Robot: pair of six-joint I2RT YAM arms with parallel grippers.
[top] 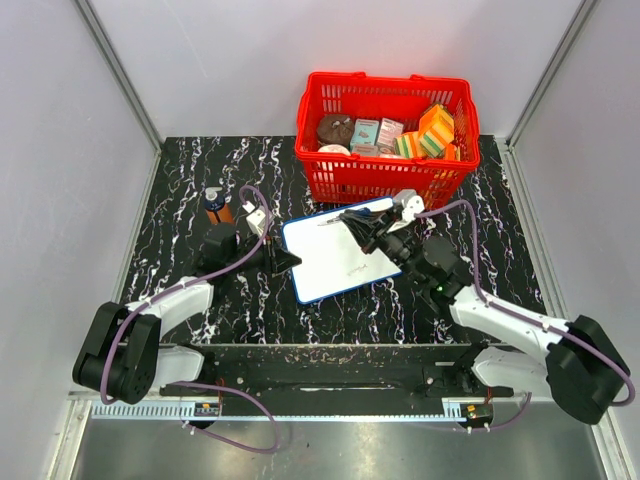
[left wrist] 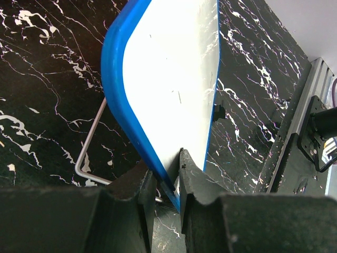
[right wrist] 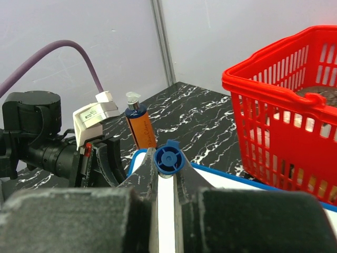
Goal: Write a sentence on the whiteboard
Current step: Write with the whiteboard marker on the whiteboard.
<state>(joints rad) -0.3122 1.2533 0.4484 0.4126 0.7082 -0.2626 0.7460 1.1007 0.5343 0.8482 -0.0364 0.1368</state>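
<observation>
Left end effector (left wrist: pixel 167 176) pinching whiteboard (left wrist: pixel 168 79) edge, right end effector (right wrist: pixel 168 182) clamped on blue-ended marker (right wrist: pixel 168 158), tip hidden, board's faint marks (top: pixel 356 268) unreadable.

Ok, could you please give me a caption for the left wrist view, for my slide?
Left tool shut on the blue-framed edge of the whiteboard, black marbled table behind.
</observation>
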